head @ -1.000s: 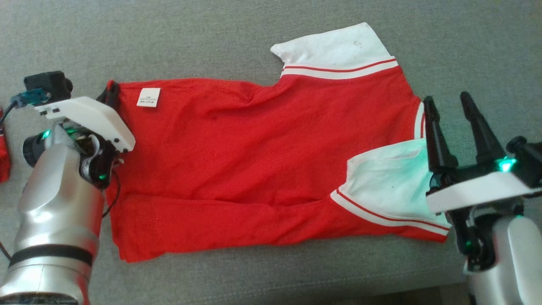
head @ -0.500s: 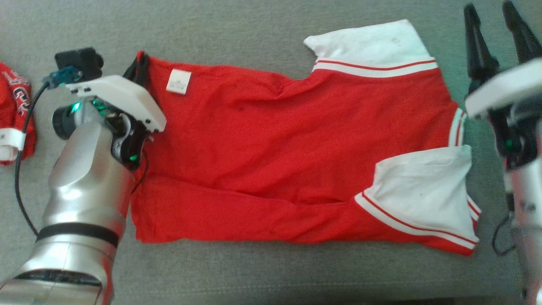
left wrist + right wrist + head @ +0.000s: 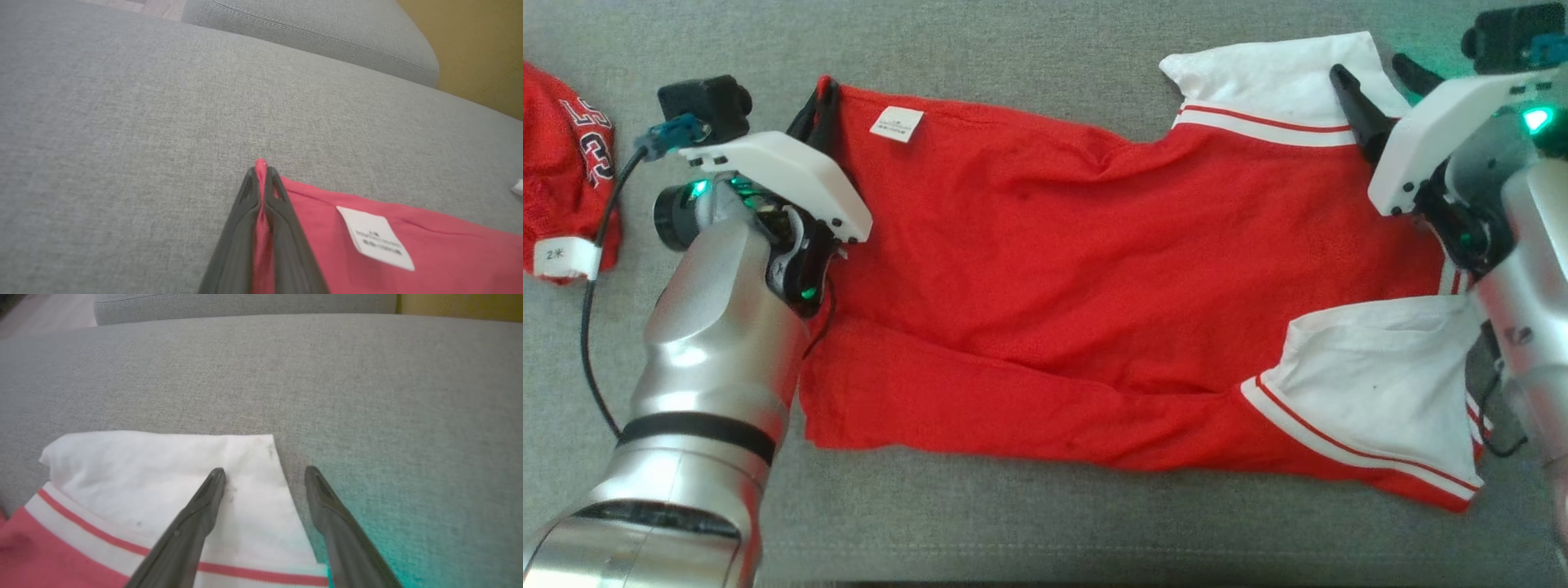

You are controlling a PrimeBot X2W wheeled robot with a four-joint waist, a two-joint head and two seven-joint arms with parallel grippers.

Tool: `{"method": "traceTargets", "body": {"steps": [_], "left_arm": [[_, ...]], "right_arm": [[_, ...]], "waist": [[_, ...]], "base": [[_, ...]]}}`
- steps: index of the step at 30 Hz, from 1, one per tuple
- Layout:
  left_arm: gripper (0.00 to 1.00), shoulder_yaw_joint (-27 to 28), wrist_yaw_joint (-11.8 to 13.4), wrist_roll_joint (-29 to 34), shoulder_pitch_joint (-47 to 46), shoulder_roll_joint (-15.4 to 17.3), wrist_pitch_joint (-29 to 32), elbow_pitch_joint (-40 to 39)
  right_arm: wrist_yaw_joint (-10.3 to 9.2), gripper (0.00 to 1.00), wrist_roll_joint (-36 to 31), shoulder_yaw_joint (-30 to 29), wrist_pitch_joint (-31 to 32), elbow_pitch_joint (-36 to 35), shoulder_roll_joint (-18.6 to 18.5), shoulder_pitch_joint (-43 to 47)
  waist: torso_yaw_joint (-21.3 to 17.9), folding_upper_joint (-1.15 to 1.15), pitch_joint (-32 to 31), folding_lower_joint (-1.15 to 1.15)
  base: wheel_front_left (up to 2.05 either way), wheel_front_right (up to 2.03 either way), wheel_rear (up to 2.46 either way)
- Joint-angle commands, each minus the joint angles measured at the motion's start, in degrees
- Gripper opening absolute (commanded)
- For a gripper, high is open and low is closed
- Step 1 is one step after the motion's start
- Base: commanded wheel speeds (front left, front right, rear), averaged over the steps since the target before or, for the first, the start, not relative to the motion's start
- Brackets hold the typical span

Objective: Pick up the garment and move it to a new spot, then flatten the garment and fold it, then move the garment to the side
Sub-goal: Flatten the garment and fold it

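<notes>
The garment (image 3: 1094,269) is a red shirt with white, red-striped sleeves, spread across a grey sofa cushion (image 3: 1013,49). My left gripper (image 3: 823,94) is shut on the garment's far left hem corner; in the left wrist view the red cloth (image 3: 367,261) is pinched between the dark fingers (image 3: 241,228), next to a white label (image 3: 374,237). My right gripper (image 3: 1372,69) is open over the far white sleeve (image 3: 1258,77). In the right wrist view its fingertips (image 3: 216,475) straddle the right edge of that sleeve (image 3: 163,473), one over cloth, one over bare cushion.
Another red garment (image 3: 560,155) with white lettering and a tag lies at the far left of the cushion. A second grey cushion (image 3: 327,28) and a yellow wall (image 3: 470,41) lie beyond. A black cable (image 3: 588,327) hangs by my left arm.
The head camera has shifted, so the whole scene sits further right. My right gripper has gone from beside the near white sleeve up to the far white sleeve. The left grip holds.
</notes>
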Motion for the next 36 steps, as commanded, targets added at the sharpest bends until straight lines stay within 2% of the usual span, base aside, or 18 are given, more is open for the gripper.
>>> {"method": "traceTargets", "body": {"steps": [1,2,3,11,19,29,36], "left_arm": [[0.00,0.94,-0.18,-0.55,-2.41,1.79,-0.63,-1.13],[0.00,0.81,-0.23,-0.75,-2.44,1.76,-0.77,-0.99],[0.00,0.67,-0.27,-0.94,-2.47,1.74,-0.92,-0.86],[0.00,-0.06,-0.45,-2.33,-1.88,2.52,-2.92,-0.76],[0.00,0.41,-0.49,-3.75,2.40,4.85,-5.20,-5.36],[0.00,2.29,-0.03,-6.58,9.70,7.50,-4.39,-14.57],[0.00,4.12,1.73,-9.29,15.80,9.54,-0.50,-25.21]], "right_arm": [[0.41,0.80,0.91,1.44,0.41,-1.18,-0.66,-1.12],[0.41,0.43,2.02,2.29,0.41,-1.03,-0.97,-1.29],[0.41,0.01,2.94,3.18,0.39,-0.87,-1.37,-1.44],[0.41,0.00,7.75,6.45,-7.31,-1.87,-3.75,-2.63],[0.41,0.00,12.21,8.24,-13.60,-8.04,-7.05,1.13],[0.41,0.00,16.26,7.18,-16.21,-19.47,-10.06,9.92],[0.41,0.00,16.21,3.63,-15.56,-26.73,-11.81,15.80]], "waist": [[-0.01,0.00,-0.02,0.00],[0.02,0.00,-0.02,0.00],[0.03,0.00,-0.04,0.00],[-0.18,0.00,-0.97,0.00],[-1.18,0.00,-3.92,0.00],[-2.82,0.00,-6.01,0.00],[-3.38,0.00,-6.94,0.00]], "base": [[0.00,0.00,0.00],[0.00,0.00,0.00],[0.00,0.00,0.00],[0.00,0.00,0.00],[0.00,0.00,0.00],[0.00,0.00,0.00],[0.00,0.00,0.00]]}}
